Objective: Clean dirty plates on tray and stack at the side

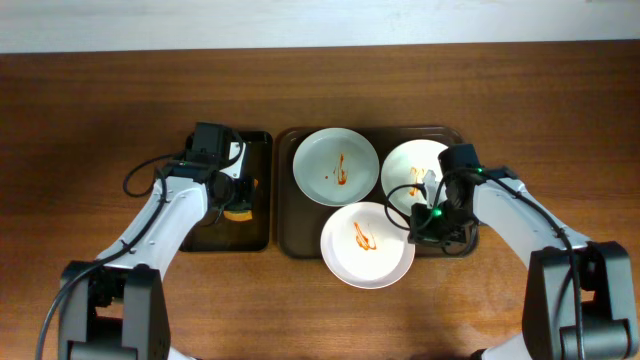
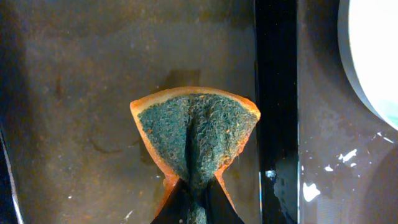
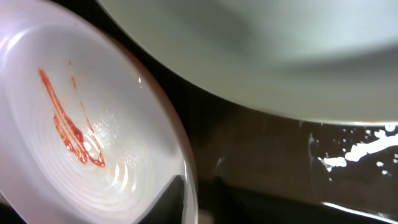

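Observation:
The dark brown tray holds three white plates, each with orange-red sauce squiggles: a faintly bluish back-left one, a right one and a front one that overhangs the tray's front rim. My right gripper is closing on the front plate's right rim. In the right wrist view the rim runs between its fingers, with the sauced plate to the left. My left gripper is shut on an orange sponge with a green scouring face, over the narrower black tray.
The black tray's floor lies under the sponge, and its right rim adjoins the brown tray. A plate edge shows at upper right. In the right wrist view the right plate fills the top, above wet tray floor.

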Robot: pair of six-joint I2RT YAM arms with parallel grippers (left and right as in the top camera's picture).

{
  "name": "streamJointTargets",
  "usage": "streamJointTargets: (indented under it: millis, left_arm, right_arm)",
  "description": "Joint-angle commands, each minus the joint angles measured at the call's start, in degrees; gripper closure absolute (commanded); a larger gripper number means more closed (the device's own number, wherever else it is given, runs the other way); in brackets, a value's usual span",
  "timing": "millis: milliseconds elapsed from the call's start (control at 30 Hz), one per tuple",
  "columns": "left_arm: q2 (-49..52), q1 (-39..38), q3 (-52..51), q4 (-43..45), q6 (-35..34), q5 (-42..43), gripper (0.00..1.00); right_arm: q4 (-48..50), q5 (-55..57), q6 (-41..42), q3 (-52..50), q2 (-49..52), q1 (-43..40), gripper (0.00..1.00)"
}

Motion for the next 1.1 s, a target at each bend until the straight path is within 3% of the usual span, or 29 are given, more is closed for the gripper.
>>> streamJointTargets:
  millis: [0,300,400,600,700,867,1067]
  left_arm:
    - [-1.1,-0.1,0.9,0.0,-0.8,0.9,1.0]
    - [-3.5,-0.1,0.9,0.2,-0.8,0.8,1.0]
    - [-7.5,-0.1,0.9,0.2,-0.8,0.8,1.0]
    - [-20.4,-0.1,0.9,2.9,-0.8,0.8,1.0]
    - [-24.2,-0.1,0.9,7.6,-0.8,0.6,1.0]
    - [-24.1,-0.1,0.9,23.1,0.1,0.3,1.0]
    - [-23.9,-0.1,0.9,27.5,0.1,0.3,1.0]
  right_arm:
    - [0.4,-0.6,-0.1,-0.7,0.4,0.3,0.91]
    - [1.4,-0.6,-0.1,-1.7,0.5,1.0,0.87]
    - [2.5,0.5,0.9,-1.7,0.6,4.2,0.96]
    - [9.9,2.9,3.6,-1.7,0.6,4.8,0.96]
    - [10.9,3.1,3.6,-1.7,0.6,4.8,0.96]
    - [10.9,3.1,3.6,-1.7,0.6,4.8,0.96]
    - [10.9,3.1,3.6,-1.7,0.6,4.8,0.96]
